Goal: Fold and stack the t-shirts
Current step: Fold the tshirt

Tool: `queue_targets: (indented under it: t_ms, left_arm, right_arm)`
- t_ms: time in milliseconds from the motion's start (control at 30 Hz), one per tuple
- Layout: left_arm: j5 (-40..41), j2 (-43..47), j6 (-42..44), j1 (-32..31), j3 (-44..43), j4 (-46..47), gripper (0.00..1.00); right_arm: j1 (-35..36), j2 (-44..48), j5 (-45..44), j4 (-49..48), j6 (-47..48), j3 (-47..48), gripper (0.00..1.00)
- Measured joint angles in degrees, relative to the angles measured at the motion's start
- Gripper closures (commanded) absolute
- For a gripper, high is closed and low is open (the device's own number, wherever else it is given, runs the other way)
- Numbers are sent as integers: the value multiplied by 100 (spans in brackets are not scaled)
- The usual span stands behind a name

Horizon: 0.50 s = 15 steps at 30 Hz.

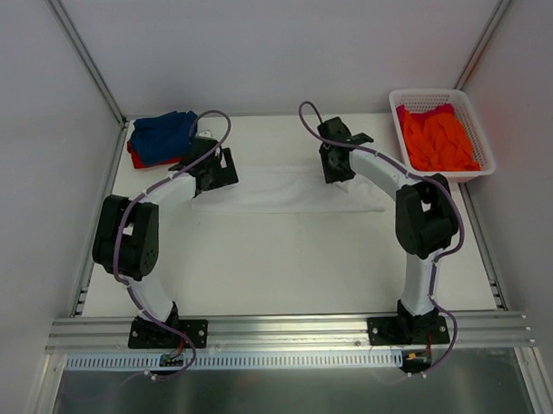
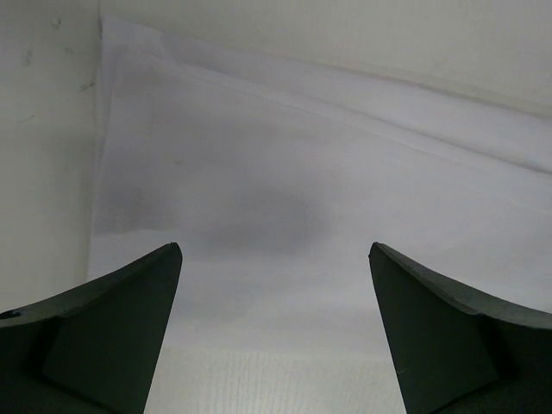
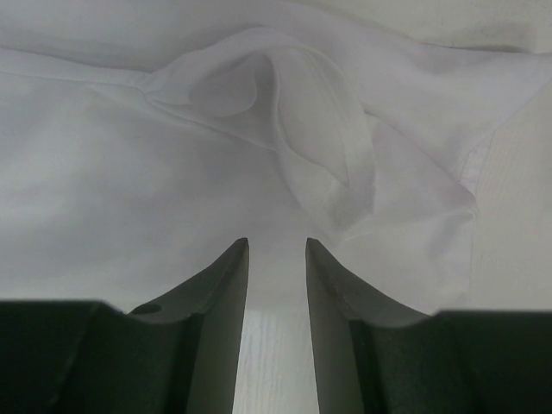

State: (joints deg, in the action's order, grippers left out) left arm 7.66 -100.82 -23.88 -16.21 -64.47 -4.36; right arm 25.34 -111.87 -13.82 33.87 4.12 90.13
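Large white short-sleeved cloth t-shirt lies spread on the pale worktop; left claw gapes wide over its edge, right claw narrowly parted, empty, before a rumpled hemmed fold. Pinching one layer there could drag the fold askew.

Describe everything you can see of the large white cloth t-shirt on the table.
The large white cloth t-shirt lies across the far half of the white table. It looks thin and soft and is laid out as a wide band. Its left end is flat with straight layered edges. Its right end is rumpled, with a hemmed flap curled up.
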Motion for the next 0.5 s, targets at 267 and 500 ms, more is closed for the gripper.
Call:
queue_targets:
  t_ms: [267,500]
  left_arm:
    - [179,-313,278,0,-546,-297,7]
    - [177,-592,365,0,-603,-588,7]
  right_arm:
    - [63,-111,-234,66,66,-2,64]
    - [81,-111,-216,44,-55,-317,63]
